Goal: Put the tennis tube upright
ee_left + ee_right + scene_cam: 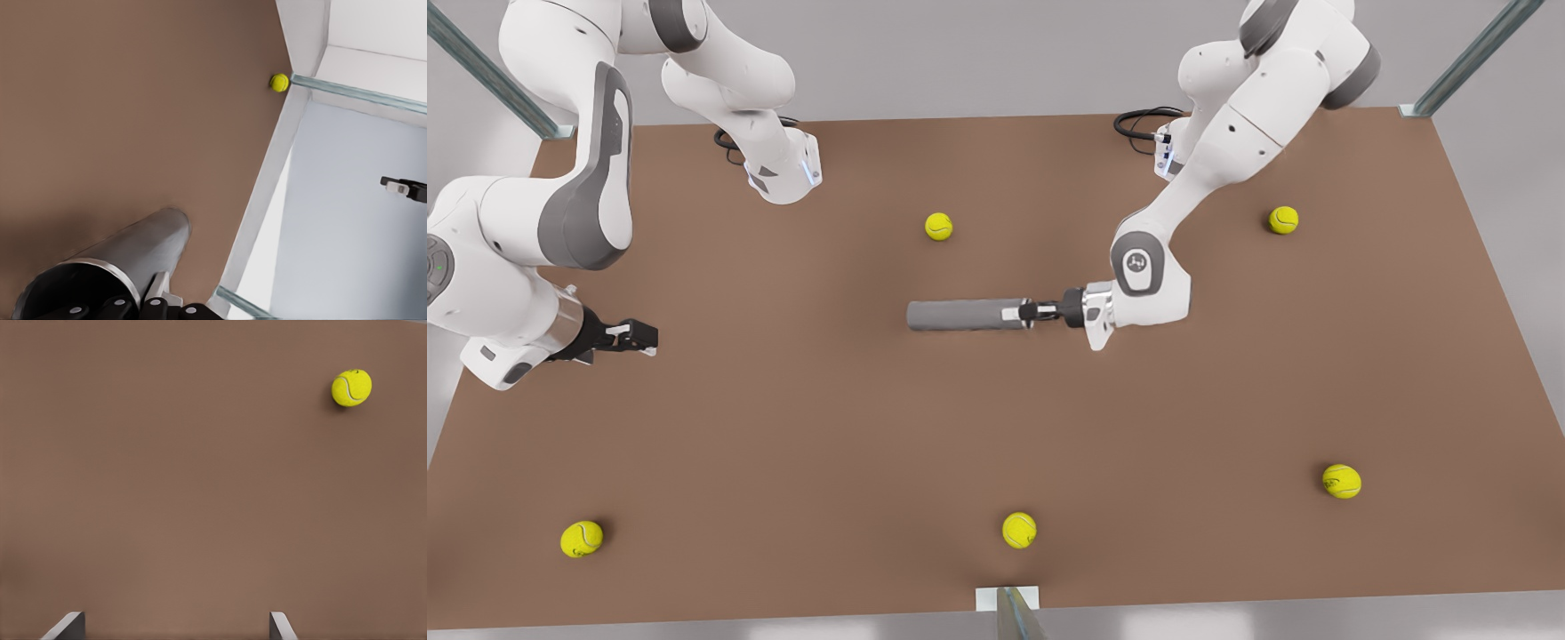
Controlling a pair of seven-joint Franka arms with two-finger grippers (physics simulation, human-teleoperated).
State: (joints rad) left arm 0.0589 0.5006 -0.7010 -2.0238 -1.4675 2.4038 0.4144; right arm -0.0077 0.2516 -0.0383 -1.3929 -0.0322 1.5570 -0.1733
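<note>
The tennis tube (960,315) is a slim grey cylinder held level above the middle of the brown table, its lighter rim pointing to the front view's right. My left gripper (1032,312) reaches in level from that side and is shut on the rim end. In the left wrist view the tennis tube (127,257) runs away from the left gripper (150,303), with its dark mouth close to the fingers. My right gripper (645,338) waits high above the table at the front view's left, away from the tube. Its fingertips (280,627) stand wide apart, with bare table between them.
Several yellow tennis balls lie scattered: one (938,226) behind the tube, one (1283,220) at the back right, others (1019,530) along the front edge. A ball (351,387) lies ahead of the right gripper. Another ball (279,82) sits at the table's edge.
</note>
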